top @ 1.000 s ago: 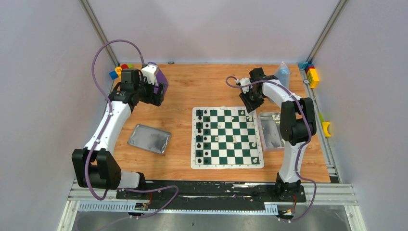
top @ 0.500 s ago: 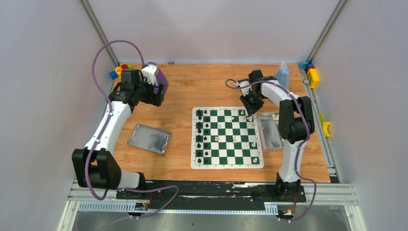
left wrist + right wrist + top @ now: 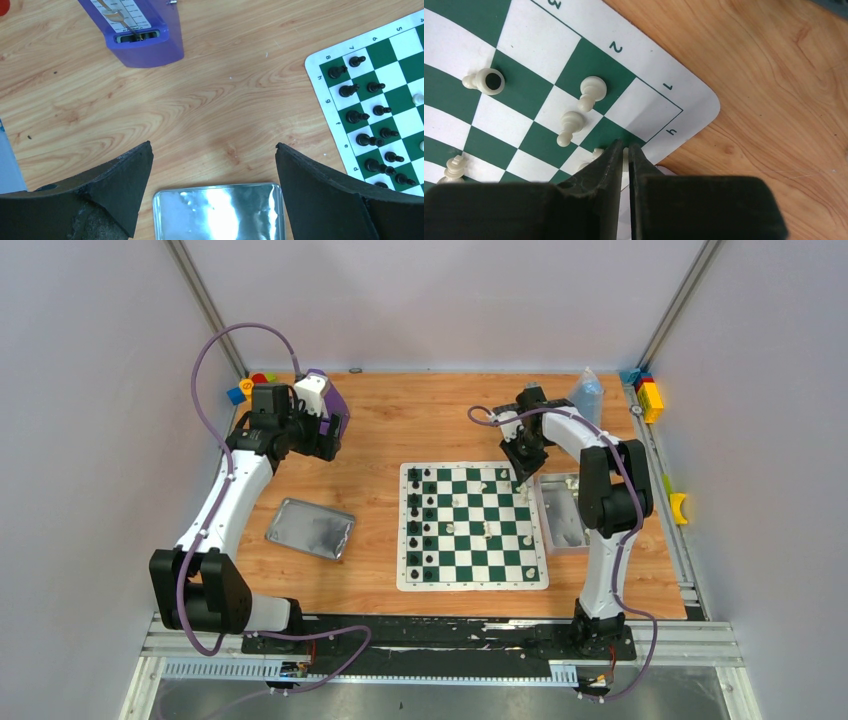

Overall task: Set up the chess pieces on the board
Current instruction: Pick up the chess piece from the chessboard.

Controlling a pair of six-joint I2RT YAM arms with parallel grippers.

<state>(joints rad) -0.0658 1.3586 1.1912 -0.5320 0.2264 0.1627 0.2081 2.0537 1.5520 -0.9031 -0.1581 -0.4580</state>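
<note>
Narrowing black right gripper [image 3: 626, 151] from apart a second ago to almost together, sitting at the corner of flat green-and-white checkered mat board [image 3: 599, 56]; pinching anything, cannot tell. Small smooth cream plastic chess pieces [image 3: 589, 92] standing just ahead of fingertips. Keeping left gripper [image 3: 212, 146] spread wide, holding nothing, above shiny metal tin [image 3: 218, 210].

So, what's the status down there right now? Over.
Left end effector open, holding nothing. Right end effector nearly shut at the h1 corner of the board, grip unclear. Several white pieces close beside it.
</note>
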